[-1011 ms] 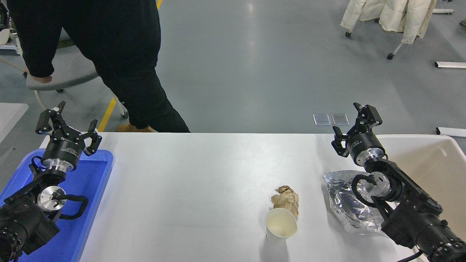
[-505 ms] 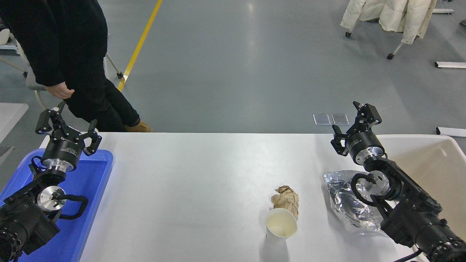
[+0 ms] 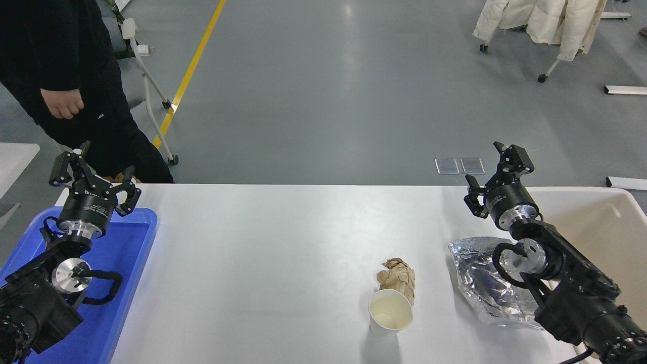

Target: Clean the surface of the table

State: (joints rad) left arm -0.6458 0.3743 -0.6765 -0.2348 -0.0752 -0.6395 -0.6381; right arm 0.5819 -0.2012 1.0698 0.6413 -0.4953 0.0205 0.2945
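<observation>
From the head camera I see the white tabletop [image 3: 263, 263] filling the lower half of the frame, its far edge running straight across the middle.

My right end effector [image 3: 498, 174] hangs over the far right part of it, fingers spread apart and holding nothing. Under that arm lies a crumpled foil bag [image 3: 477, 278], partly hidden by the wrist. Left of the bag sits a paper wad [image 3: 397, 277], and just in front of it — touching or nearly so, I cannot tell which — stands an upright paper cup [image 3: 389, 313].

A beige bin [image 3: 601, 227] sits at the right end of the tabletop, behind my right arm.

My left end effector [image 3: 93, 174] is parked at the lower left above a blue tray [image 3: 129, 263], fingers wide apart and empty.

Beyond the far left corner a person in black [image 3: 60, 65] stands on the grey floor, one hand [image 3: 63, 103] loosely curled — well clear of the tabletop.
</observation>
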